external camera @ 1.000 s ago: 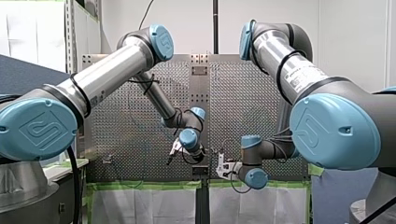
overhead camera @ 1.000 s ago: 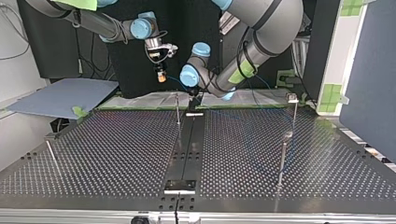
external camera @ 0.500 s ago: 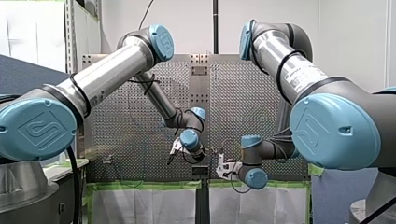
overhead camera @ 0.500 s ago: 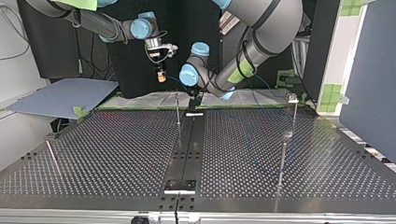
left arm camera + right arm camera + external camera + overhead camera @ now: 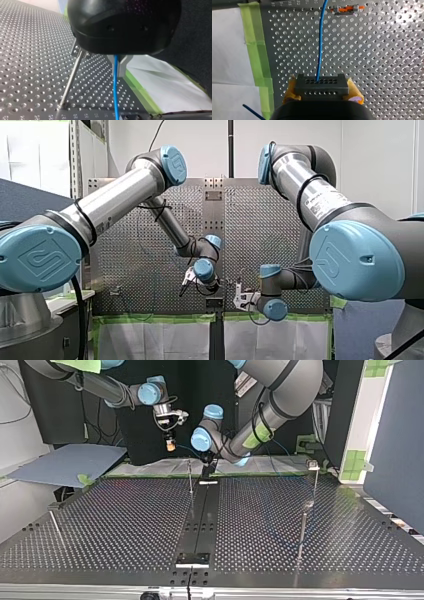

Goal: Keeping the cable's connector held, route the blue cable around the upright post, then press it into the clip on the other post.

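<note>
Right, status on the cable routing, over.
Right end effector shut on connector. Left end effector shut on blue cable, upright post beside it. No obstruction seen.

Cable: bright blue, plain.
Connector: black, two rows of small holes.
My right gripper: pads yellow-orange.
My left gripper: black housing, grey metal fingers.
Post: silver.
Table: silver, regular grid of holes.
Tape: green.
Sheet: white.
My left arm, my right arm: silver tubes, pale blue caps.
</note>
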Motion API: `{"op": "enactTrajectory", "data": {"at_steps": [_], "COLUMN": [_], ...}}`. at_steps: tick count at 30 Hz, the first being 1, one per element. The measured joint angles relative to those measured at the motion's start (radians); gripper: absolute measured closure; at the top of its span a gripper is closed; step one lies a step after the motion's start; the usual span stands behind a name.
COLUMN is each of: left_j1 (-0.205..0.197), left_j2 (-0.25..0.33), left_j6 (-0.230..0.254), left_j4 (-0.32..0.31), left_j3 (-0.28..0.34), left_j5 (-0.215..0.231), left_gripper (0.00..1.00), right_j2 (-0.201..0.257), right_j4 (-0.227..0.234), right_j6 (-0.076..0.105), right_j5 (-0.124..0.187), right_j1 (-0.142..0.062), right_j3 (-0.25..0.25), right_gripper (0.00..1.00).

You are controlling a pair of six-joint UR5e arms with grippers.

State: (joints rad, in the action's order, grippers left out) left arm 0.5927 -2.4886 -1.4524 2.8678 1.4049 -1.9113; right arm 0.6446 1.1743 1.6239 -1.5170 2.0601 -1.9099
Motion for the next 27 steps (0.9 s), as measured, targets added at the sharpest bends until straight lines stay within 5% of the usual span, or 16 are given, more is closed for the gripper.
{"op": "enactTrajectory", "data": {"at_steps": [11, 27], "left_j1": [0.019, 0.031], "left_j2": [0.000, -0.045], "left_j6": [-0.030, -0.140], "left_j4": [-0.021, -0.088], "left_j3": [0.000, 0.000], "left_j5": [-0.052, 0.012], "left_gripper": [1.00, 1.00], "right_j2": [0.001, 0.001], "right_j4": [-0.019, -0.053], "right_j6": [-0.014, -0.012], "right_j5": [-0.001, 0.002], "right_j1": [-0.007, -0.039], "right_j3": [0.012, 0.052], "right_gripper": [1.00, 1.00]}}
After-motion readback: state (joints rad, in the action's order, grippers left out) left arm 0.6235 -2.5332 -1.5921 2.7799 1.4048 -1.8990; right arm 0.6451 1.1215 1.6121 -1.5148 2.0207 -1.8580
